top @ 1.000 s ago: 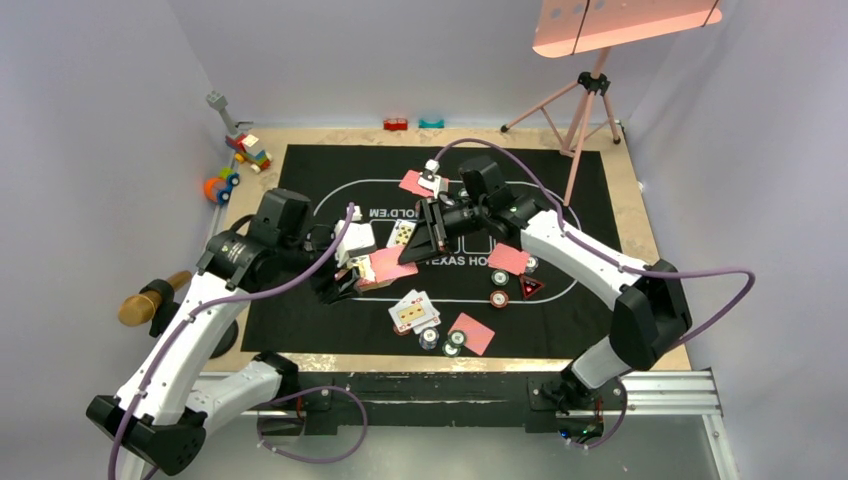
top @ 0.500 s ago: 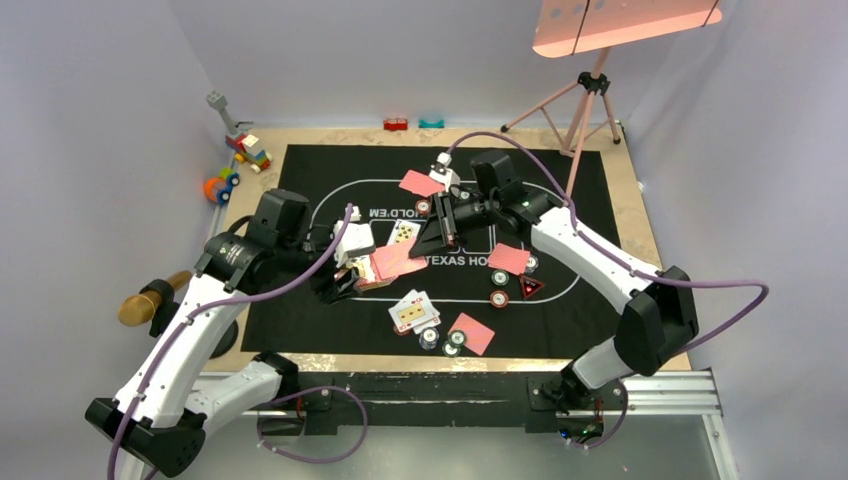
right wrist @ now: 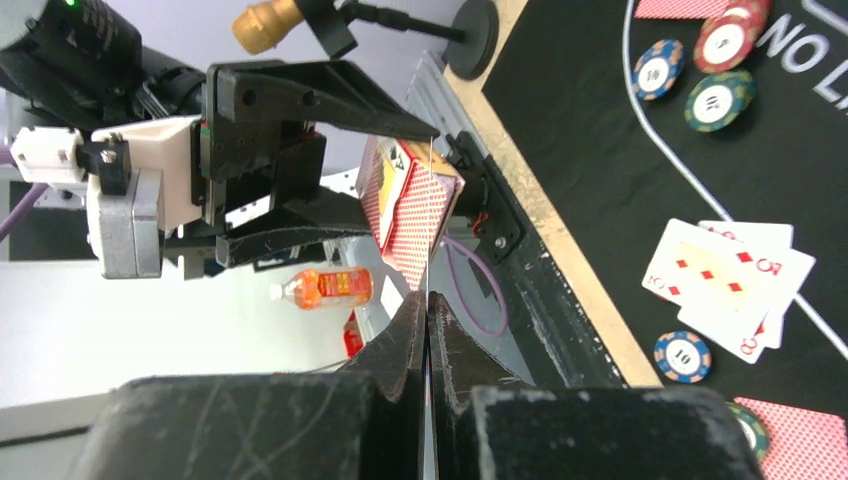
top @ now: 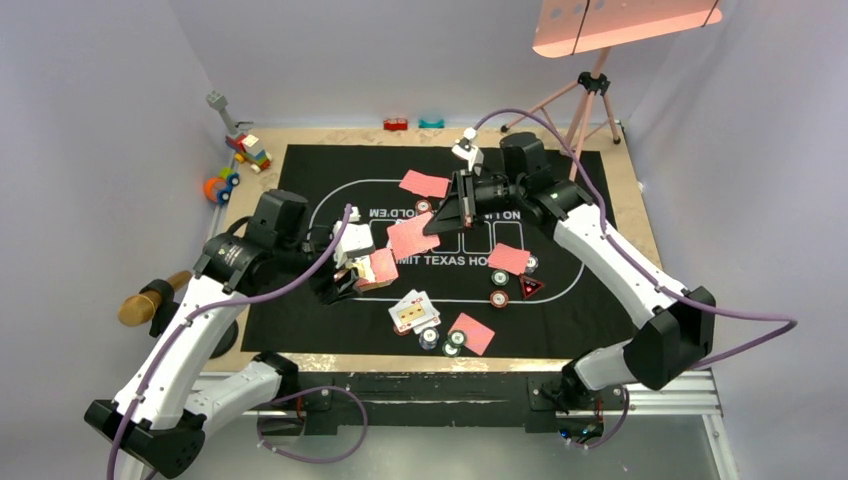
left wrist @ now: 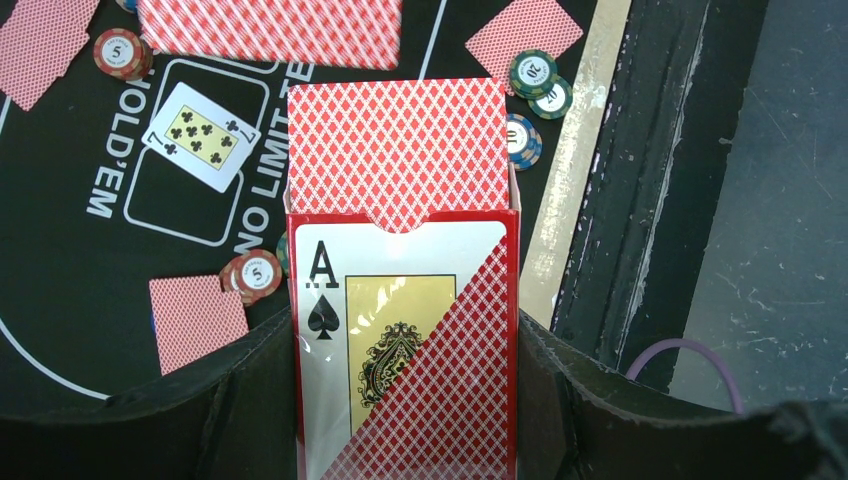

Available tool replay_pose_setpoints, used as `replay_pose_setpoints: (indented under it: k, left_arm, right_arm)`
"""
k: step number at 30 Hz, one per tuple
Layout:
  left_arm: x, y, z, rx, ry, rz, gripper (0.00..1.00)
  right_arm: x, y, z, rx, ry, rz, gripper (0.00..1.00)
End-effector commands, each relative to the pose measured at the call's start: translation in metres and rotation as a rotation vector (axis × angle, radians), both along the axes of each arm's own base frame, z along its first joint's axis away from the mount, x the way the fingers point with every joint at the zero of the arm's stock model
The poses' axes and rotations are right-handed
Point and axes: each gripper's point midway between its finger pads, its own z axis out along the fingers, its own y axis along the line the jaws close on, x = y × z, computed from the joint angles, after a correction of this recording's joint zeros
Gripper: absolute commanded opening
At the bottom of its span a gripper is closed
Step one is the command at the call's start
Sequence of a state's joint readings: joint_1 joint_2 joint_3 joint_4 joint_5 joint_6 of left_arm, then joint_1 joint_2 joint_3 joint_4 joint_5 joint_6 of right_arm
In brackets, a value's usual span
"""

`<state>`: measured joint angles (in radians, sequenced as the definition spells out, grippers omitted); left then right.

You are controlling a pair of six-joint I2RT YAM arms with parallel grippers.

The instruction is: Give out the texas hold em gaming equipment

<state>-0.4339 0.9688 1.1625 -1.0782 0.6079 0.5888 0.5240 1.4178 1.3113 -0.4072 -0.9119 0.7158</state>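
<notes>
The card box point(left wrist: 405, 340) runs off the left wrist view's lower edge; a red-backed card point(left wrist: 270, 30) is cropped at the top

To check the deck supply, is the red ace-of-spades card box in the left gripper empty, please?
No, red-backed playing cards stick out of the open red card box.

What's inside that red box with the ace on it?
A red-backed card sticks up out of the card box through its open top. The box front covers everything below, so how many cards are inside cannot be seen.
</notes>
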Motion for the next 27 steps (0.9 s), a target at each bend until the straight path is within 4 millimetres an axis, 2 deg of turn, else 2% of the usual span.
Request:
replay_pose_setpoints:
  k: [1, 3, 6, 8, 11, 17, 19, 23, 27]
  left_arm:
    - [0.001, -0.006, 0.013, -0.05, -0.057, -0.032, 0.0]
    - [0.001, -0.006, 0.013, -0.049, -0.057, -0.032, 0.0]
    - [0.001, -0.006, 0.014, -0.051, -0.059, -0.034, 0.0]
    - [0.0, -0.006, 0.014, -0.052, -0.061, -0.036, 0.0]
    - [-0.001, -0.006, 0.014, -0.052, -0.057, -0.038, 0.0]
    - [-0.003, -0.003, 0.013, -0.045, -0.062, -0.038, 0.0]
    - [-0.004, -0.004, 0.013, -0.052, -0.059, -0.037, 0.0]
    - [-0.007, -0.004, 0.013, -0.059, -0.053, -0.038, 0.0]
    - [-0.009, -0.003, 0.014, -0.057, -0.057, -0.037, 0.0]
  right_arm:
    - [0.017, -0.02, 0.033, 0.023, -0.112, -0.057, 0.0]
    - [0.033, -0.029, 0.03, -0.021, -0.154, -0.114, 0.0]
    - [0.06, -0.038, 0.013, -0.155, -0.219, -0.197, 0.0]
    - [0.088, -0.051, -0.009, -0.321, -0.278, -0.284, 0.0]
    - [0.125, -0.074, -0.029, -0.566, -0.396, -0.421, 0.0]
    - [0.166, -0.104, -0.059, -1.016, -0.596, -0.616, 0.0]
    - [0.175, -0.105, -0.06, -1.131, -0.674, -0.669, 0.0]
    - [0.18, -0.087, -0.069, -1.315, -0.875, -0.683, 0.0]
    - [0.182, -0.065, -0.094, -1.426, -0.962, -0.628, 0.0]
